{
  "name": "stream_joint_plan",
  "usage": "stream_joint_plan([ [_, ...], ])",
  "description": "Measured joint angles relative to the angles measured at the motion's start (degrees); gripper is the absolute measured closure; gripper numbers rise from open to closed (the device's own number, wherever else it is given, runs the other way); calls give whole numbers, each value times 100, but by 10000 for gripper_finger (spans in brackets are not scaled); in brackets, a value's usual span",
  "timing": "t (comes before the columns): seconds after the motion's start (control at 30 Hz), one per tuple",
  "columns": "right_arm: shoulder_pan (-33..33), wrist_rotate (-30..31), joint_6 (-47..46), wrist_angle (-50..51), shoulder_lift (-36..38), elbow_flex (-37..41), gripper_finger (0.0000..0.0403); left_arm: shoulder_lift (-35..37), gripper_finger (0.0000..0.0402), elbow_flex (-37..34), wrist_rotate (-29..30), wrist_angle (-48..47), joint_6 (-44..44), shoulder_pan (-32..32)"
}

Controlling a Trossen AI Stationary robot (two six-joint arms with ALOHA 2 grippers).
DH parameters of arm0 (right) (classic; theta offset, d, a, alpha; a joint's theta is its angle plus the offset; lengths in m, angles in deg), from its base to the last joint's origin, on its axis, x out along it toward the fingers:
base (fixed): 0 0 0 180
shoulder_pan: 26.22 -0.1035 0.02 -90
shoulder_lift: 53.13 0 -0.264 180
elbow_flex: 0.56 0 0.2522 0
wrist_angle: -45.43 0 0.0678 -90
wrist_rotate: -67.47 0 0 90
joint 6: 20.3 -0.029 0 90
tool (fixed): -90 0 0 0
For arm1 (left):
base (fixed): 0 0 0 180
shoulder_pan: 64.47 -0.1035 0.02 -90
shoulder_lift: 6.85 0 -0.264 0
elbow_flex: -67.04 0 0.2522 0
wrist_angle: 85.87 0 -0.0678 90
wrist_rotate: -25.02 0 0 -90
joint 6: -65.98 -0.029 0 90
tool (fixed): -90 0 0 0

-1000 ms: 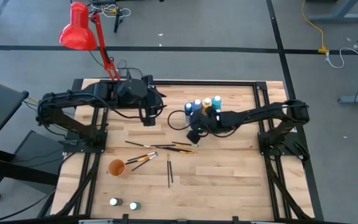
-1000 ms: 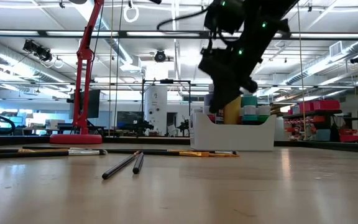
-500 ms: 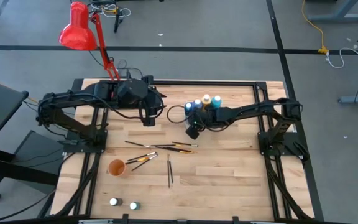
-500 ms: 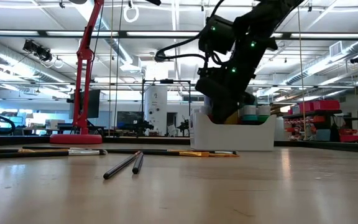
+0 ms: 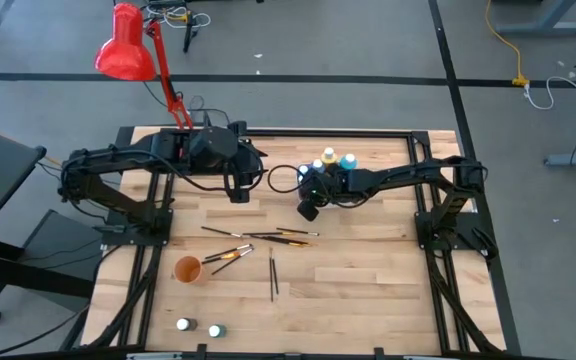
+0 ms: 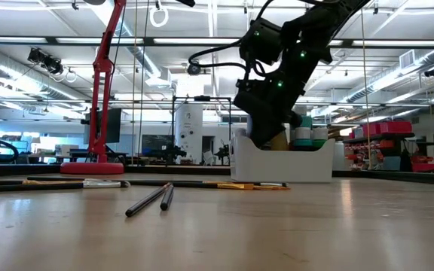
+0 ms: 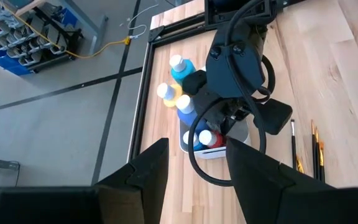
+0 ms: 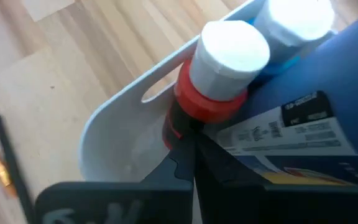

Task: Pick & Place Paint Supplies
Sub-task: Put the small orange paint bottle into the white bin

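A white tray [image 5: 340,186] at the table's far middle holds several white-capped paint bottles [image 5: 329,157]. My right gripper [image 5: 309,209] is shut and slants down into the tray's left end, its tips [image 8: 188,140] beside a red bottle [image 8: 219,68] and a large blue bottle [image 8: 303,124]. Thin dark-handled brushes [image 5: 258,236] lie flat on the wood mid-table, and two small bottles [image 5: 198,327] stand near the front edge. My left gripper [image 5: 239,190] hangs open above the table's far left part, touching nothing. My right gripper's shut fingertips [image 8: 185,146] lie right beside the red bottle's lower side [image 8: 171,127], inside the tray's wall [image 8: 123,124], slanting down from the table's right. I cannot tell whether they touch the bottle, which stands upright in the tray.
An orange cup [image 5: 188,269] stands at the near left of the brushes. A red desk lamp [image 5: 126,45] rises from the far left corner. A loop of black cable [image 5: 283,180] hangs between the two grippers. Bare wood lies right of the brushes.
My right gripper, shut throughout, has moved slightly toward the table's far edge and sunk a little, and the arm still lies over the tray and hides some bottles. The tray and brushes have stayed in place.
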Motion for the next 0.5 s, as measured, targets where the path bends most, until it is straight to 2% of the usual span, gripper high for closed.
stream_joint_plan([
  [0.17, -90, -433, -140, 254, 4, 0, 403, 0, 230, 0, -1, 0, 2, 0],
  [0.5, -50, 248, -65, -33, -235, -12, 403, 0, 230, 0, -4, 2, 2, 2],
])
